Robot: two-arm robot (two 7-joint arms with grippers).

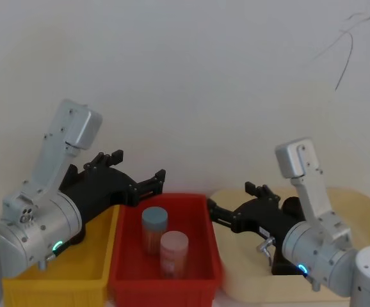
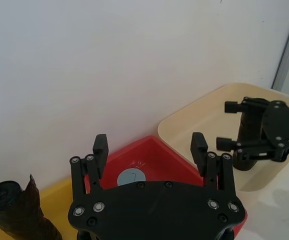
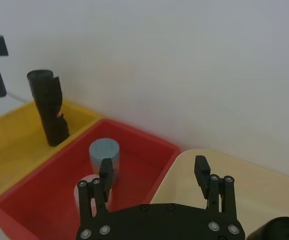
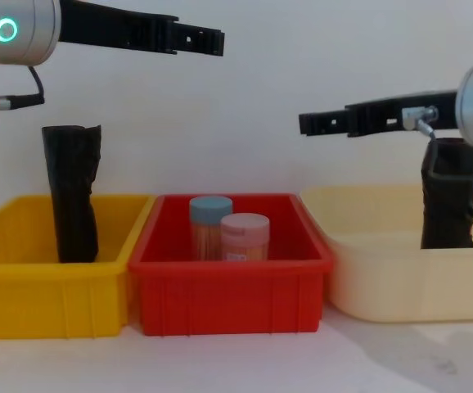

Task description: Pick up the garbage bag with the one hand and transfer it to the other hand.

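Silver left arm (image 1: 44,211) with the green glowing ring: raised and stretched forward above the rectangular yellow plastic bin (image 4: 48,299), forearm slanting toward the back left corner of the rectangular red plastic bin (image 4: 228,295). At its end, the black long-fingered left gripper (image 1: 137,166) (image 2: 150,141), released, fingers spread wide. Holds and touches nothing, high over both bins.

Silver right arm (image 1: 319,243) with the blue glowing ring: bent low over the rounded cream plastic tray (image 4: 384,278), reaching leftward toward the red bin's right rim. Black long-fingered right gripper (image 1: 230,198) (image 3: 153,164) also released, fingers well apart. Grasps nothing.

On the white table (image 4: 400,360), in a row along its back edge by the wall: yellow bin left, red bin middle, cream tray right, rims side by side.

Inside the tray, well in from its left edge: the garbage bag (image 4: 448,201) (image 2: 247,160), a black plastic roll with a smooth rounded top. Stands upright, top close under the right gripper's base; contact there cannot be told.

In the yellow bin: a second black plastic roll (image 4: 71,196) with a loose pointed flap, upright, rising well above the rim.

In the red bin's middle: a clear blue-lidded jar (image 4: 209,237) nearer the back wall, and a clear pink-lidded jar (image 4: 245,237) just beside it, nearer the front rim.
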